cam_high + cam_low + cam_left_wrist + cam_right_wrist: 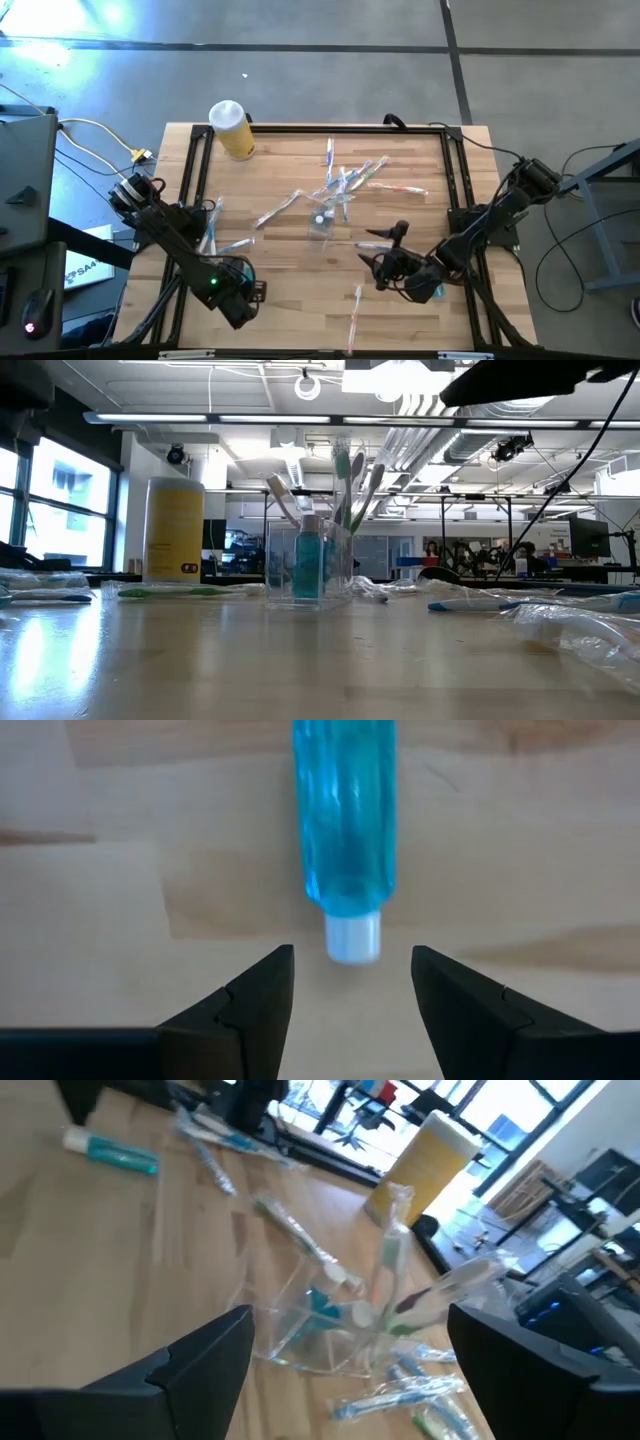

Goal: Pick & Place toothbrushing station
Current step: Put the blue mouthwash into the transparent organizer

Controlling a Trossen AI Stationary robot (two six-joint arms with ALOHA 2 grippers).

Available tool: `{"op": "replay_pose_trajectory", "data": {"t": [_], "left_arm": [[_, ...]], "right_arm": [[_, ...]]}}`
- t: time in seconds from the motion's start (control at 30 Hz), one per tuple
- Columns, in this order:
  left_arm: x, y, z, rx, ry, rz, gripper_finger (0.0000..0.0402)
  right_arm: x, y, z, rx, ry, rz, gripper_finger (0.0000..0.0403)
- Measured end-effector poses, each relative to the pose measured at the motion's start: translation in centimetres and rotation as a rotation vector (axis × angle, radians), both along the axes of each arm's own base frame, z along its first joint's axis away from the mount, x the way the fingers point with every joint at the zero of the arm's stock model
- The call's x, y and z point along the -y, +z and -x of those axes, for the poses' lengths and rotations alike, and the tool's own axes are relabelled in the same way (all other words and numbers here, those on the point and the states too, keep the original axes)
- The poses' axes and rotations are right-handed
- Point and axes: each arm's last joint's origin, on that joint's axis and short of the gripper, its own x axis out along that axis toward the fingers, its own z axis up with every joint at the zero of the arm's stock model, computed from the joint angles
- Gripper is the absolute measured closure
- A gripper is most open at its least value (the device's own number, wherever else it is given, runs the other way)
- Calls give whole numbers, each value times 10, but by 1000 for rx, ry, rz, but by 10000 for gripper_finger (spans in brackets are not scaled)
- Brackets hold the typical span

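The clear plastic cup stands upright at the table's middle. In the low view the cup holds a teal tube and several pale toothbrushes standing in it. My right gripper is open just right of the cup, facing it; the cup shows ahead between its fingers, untouched. My left gripper is open near the front left. It points down over a teal white-capped tube lying flat on the table. That tube also shows in the right wrist view.
A yellow bottle with a white cap stands at the far left. Wrapped toothbrushes lie scattered: behind the cup, left of it, near the left arm and at the front. A black frame edges the table.
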Motion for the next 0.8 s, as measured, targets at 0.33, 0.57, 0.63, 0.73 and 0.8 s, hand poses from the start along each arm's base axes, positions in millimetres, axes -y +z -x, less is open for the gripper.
{"op": "replay_pose_trajectory", "data": {"t": [0.33, 0.57, 0.63, 0.73, 0.8], "left_arm": [[-6, -14, -4, 41, 22, 14, 206], [-9, -26, -15, 2, 24, 46, 206], [-10, -31, -17, -26, 26, 45, 206], [-10, -38, -19, -46, 30, 35, 206], [-10, -41, -20, -55, 25, 31, 206]], "right_arm": [[-4, -8, 10, -62, 33, -46, 77], [-5, -12, 15, -84, 25, -56, 77], [-6, -12, 16, -88, 26, -56, 77], [-6, -13, 18, -93, 28, -56, 77], [-6, -13, 18, -93, 25, -59, 77]]}}
